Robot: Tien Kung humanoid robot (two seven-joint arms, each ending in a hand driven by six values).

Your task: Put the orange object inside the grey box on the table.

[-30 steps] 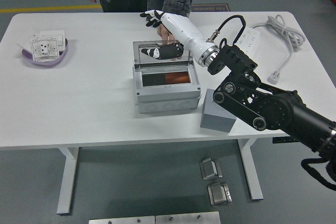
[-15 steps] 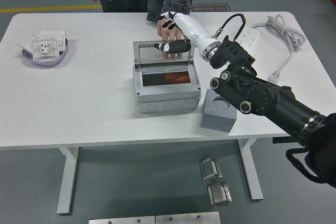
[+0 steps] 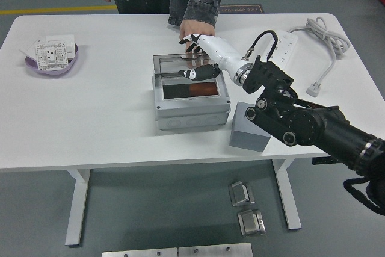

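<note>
While the flat orange object (image 3: 191, 90) already lies inside the open grey plastic box (image 3: 191, 102) on the white counter (image 3: 102, 106), the right hand (image 3: 197, 58) hovers at the lid, fingers loosely spread, empty. It looks light and stiff; grip its edges.

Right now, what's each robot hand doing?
Left hand: not in view.
Right hand: over the grey box's open lid, fingers loosely spread, holding nothing.

one high head view looks forward and down over the whole white table (image 3: 90, 118), its near edge low in frame; the right hand (image 3: 201, 55) sits near centre, the floor showing below.
</note>
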